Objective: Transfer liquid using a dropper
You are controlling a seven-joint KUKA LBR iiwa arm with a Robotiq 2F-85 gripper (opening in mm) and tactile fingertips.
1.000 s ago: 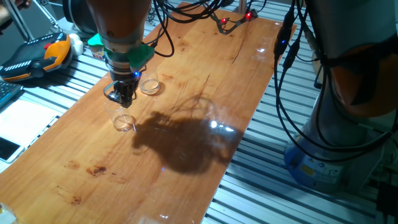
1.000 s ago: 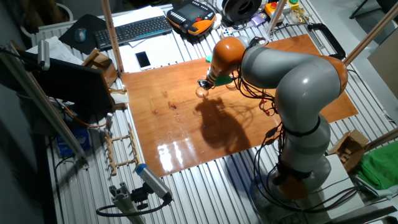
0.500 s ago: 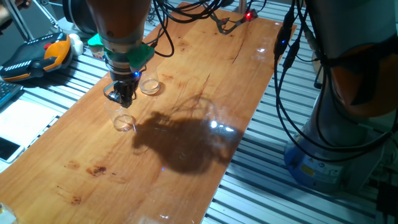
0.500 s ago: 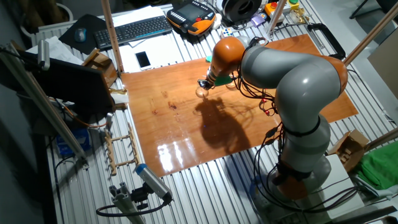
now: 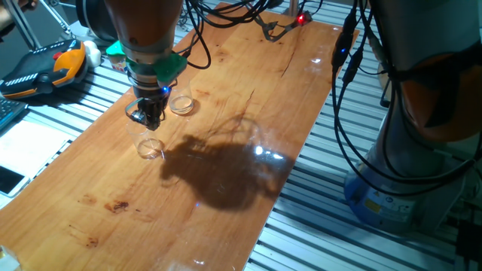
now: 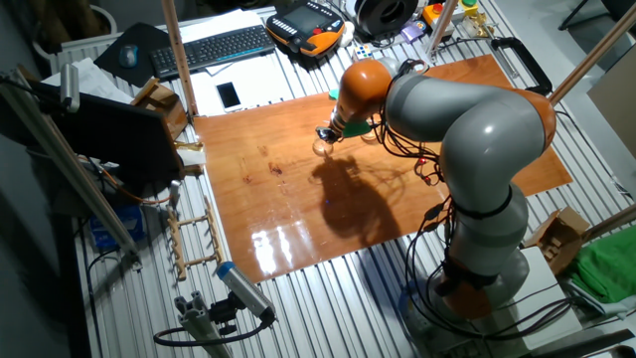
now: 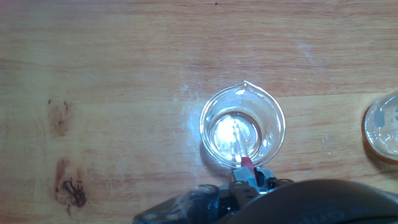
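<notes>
**A:** In the one fixed view, has anything moved in the last second?

**B:** Nothing I can see. The gripper [image 5: 148,114] hangs in the same spot above the near cup [image 5: 151,147], and the second cup [image 5: 181,104] sits just behind it on the table [image 5: 248,90]. I judge the arm is pausing over the cup, drawing up or letting out drops.

**A:** Can you see the dropper there?

**B:** No, it is too thin and clear against the dark fingers.

**A:** And the other fixed view?

**B:** Unchanged too. The gripper [image 6: 326,135] is far off and small, and the arm's orange joint [image 6: 361,85] crowds it. The cups show faintly, but the dropper cannot be made out.

**A:** The hand view?

**B:** That one helps. The dropper [image 7: 239,146] runs from its red end at the fingers down into the cup [image 7: 242,124], tip over the liquid [image 7: 233,134]. Whether the tip touches the liquid I cannot tell. The fingers look clamped on the red end, though they are cut off at the bottom edge. The second cup [image 7: 382,124] is half out of frame on the right.
</notes>
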